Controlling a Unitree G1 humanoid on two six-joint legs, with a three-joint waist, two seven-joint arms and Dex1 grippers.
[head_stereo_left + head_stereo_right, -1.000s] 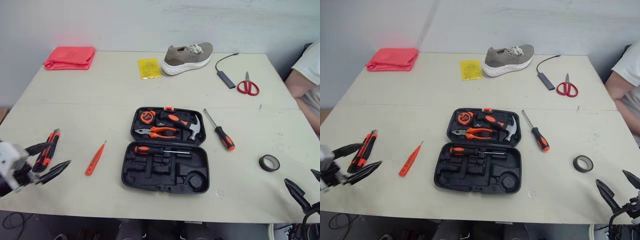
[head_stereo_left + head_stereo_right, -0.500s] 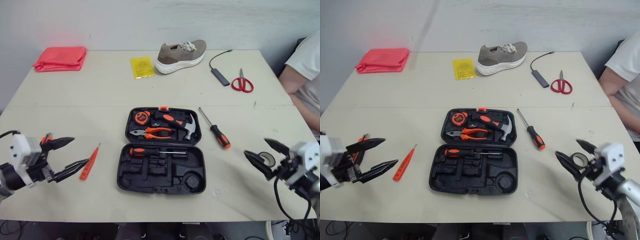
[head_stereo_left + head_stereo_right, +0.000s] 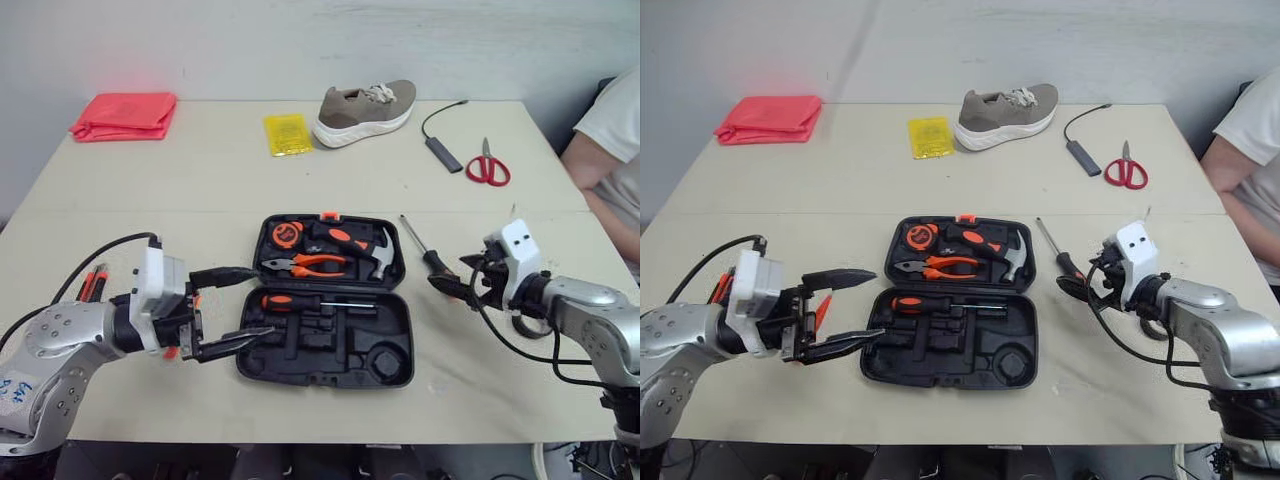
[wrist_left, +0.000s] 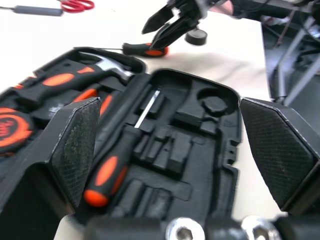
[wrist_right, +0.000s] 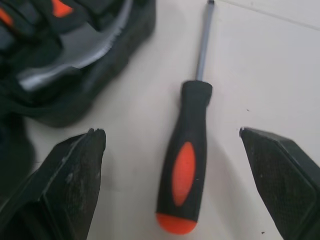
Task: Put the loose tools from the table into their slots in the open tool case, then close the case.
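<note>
Open tool case (image 3: 330, 362) on desk (image 3: 200, 190), left fingers (image 3: 225, 271) spread at its left edge, right fingers (image 5: 75, 170) released, astride loose screwdriver (image 5: 189, 150) just right of case (tape roll (image 4: 196, 38) behind), scissors (image 3: 488, 168) and shoe (image 3: 365, 103) farther back

I see the open tool case (image 3: 960, 378) at mid-counter (image 3: 840, 190), with pliers (image 3: 935, 266), hammer (image 3: 1005, 255), tape measure (image 3: 912, 238) and a seated screwdriver (image 3: 925, 303) in their slots. My left gripper (image 3: 878, 303) hovers at its left edge, jaws spread wide. My right gripper (image 3: 1072, 288) hangs at the handle end of the loose screwdriver (image 3: 1065, 262), just right of the case. A shoe (image 3: 1005, 105), scissors (image 3: 1125, 170) and red cloth (image 3: 768, 118) line the far side.
</note>
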